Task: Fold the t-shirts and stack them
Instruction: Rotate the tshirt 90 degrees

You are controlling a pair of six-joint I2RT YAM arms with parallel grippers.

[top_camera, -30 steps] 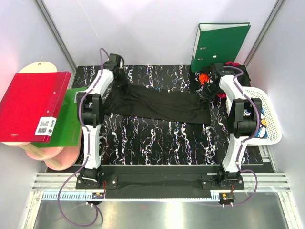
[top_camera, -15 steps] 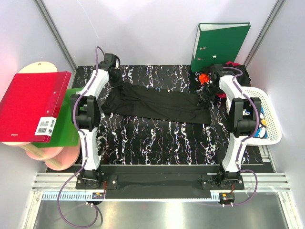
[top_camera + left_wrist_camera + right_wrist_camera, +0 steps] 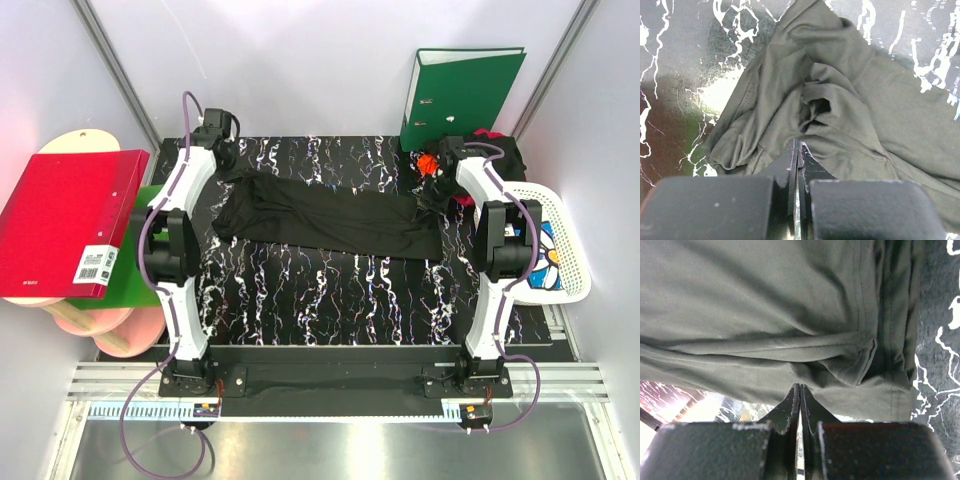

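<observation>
A black t-shirt (image 3: pixel 330 215) lies stretched into a long, rumpled band across the upper middle of the counter (image 3: pixel 330 295), a glossy black slab veined with white. The cloth is soft, matte and plain. It is creased in lengthwise folds and has a double-stitched hem at its right end.

The left jaws are pressed tight together at the shirt's upper left corner, their tips empty above the cloth beside a bunched fold. The right jaws are shut and empty above the shirt's right end.

At the right edge of the frame, a white plastic lattice basket (image 3: pixel 572 240) holds cloth with a white and blue print (image 3: pixel 545 270). In the upper right, orange-red cloth (image 3: pixel 430 163) sits against a dark heap. A green ring binder (image 3: pixel 460 90) stands upright at the back wall. A red binder (image 3: pixel 70 225) lies at the left edge.
</observation>
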